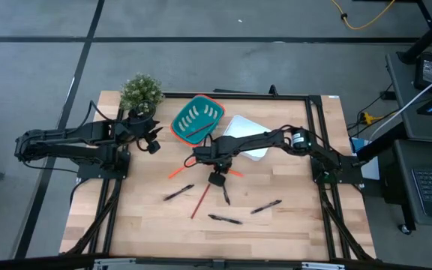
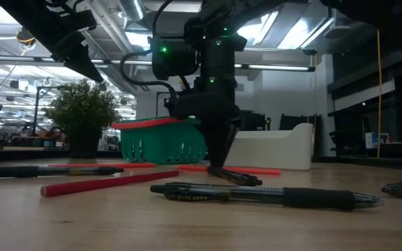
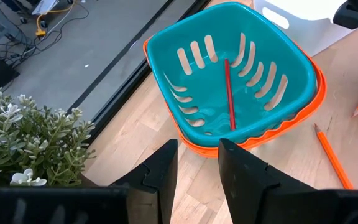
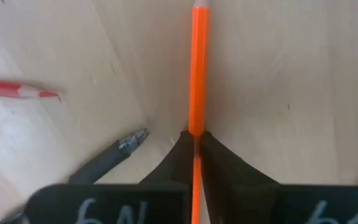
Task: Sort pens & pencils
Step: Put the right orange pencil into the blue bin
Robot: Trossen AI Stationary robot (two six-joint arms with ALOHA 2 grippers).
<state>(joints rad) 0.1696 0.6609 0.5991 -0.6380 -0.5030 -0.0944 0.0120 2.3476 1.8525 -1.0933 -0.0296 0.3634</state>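
The right hand (image 4: 195, 146) stands at mid-desk, fingers clamped across a thin orange pencil (image 4: 198, 68) lying flat on the wooden desk (image 4: 291, 74), its long axis running straight ahead between them. A black pen (image 4: 107, 158) lies just beside. The teal slotted basket (image 1: 198, 118), judged the destination, sits toward the far edge, already holding one red pencil (image 3: 229, 93). The left hand (image 3: 197, 171) waits near it, fingers apart.

Right gripper (image 4: 195, 144) fingers pinch an orange pencil (image 4: 197, 68) against the wood; seemingly a black pen (image 4: 107, 160) lies beside
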